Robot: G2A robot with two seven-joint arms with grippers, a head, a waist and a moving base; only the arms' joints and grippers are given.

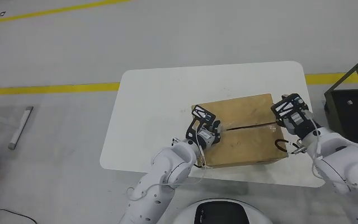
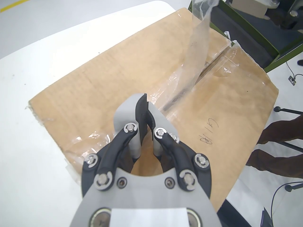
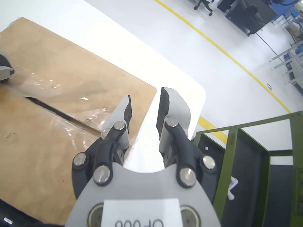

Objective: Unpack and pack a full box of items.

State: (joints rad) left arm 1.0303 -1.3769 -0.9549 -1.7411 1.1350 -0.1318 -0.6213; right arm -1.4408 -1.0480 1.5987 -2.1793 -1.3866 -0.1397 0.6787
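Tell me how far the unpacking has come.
Early. Done: tape is partly peeled off the box seam. In hand: the left gripper, shut, is at that tape; the right gripper is open at the box edge. Left: the box is closed, nothing unpacked.

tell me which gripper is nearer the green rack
Right. The right gripper is at the box end beside the rack; the left gripper is at the opposite end.

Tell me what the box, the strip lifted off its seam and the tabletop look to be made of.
Cardboard box: brown, matte, fibrous face, so likely corrugated board. Tape strip: thin clear glossy plastic film; the box shows through it. Tabletop: smooth white, faintly glossy; laminate or plastic, cannot tell.
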